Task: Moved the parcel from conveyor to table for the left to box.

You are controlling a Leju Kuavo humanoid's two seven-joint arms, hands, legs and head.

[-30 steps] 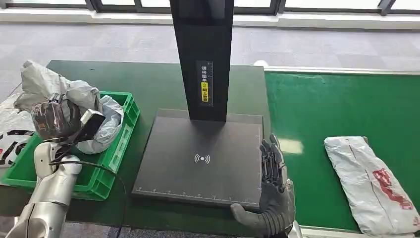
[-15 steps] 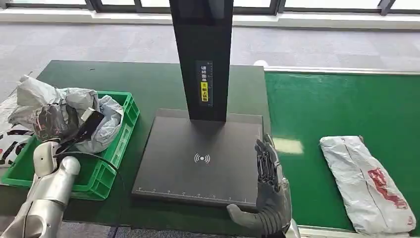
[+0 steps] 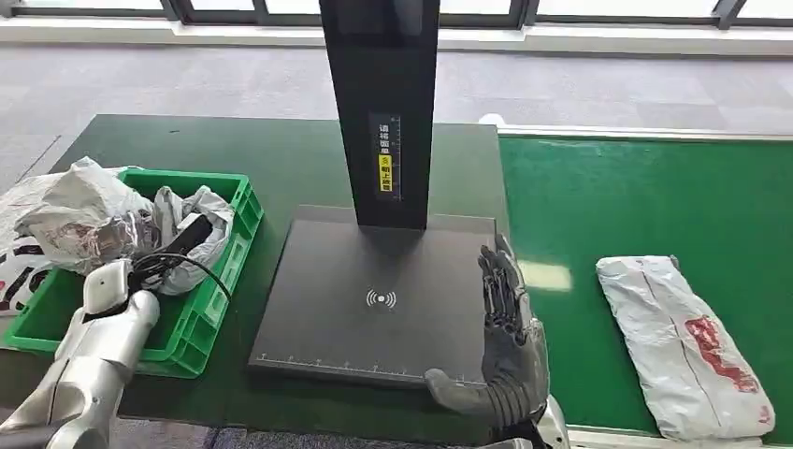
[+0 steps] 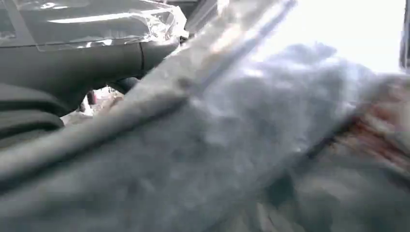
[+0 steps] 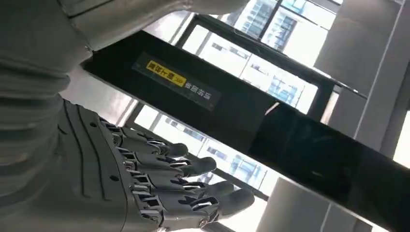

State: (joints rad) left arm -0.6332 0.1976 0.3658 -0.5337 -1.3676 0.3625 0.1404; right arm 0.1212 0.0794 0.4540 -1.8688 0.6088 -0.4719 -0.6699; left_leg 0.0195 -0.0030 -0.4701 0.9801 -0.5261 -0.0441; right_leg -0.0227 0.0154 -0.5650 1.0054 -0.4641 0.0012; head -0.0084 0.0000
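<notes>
My right hand (image 3: 510, 351) is up on edge, fingers (image 3: 497, 281) straight and close together pointing forward, thumb stuck out to the side, holding nothing. My right wrist view shows those same fingers (image 5: 193, 186) stretched out flat. My left arm (image 3: 89, 365) reaches forward, bent at the wrist. My left hand (image 3: 122, 238) seems buried in crumpled plastic, so its grasp is unclear.

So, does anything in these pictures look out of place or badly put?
Yes. The grey parcel that the left hand is lowering hangs over the far left rim of the green crate, crumpled, not lying fully inside. The white parcel lies askew on the green conveyor belt.
</notes>
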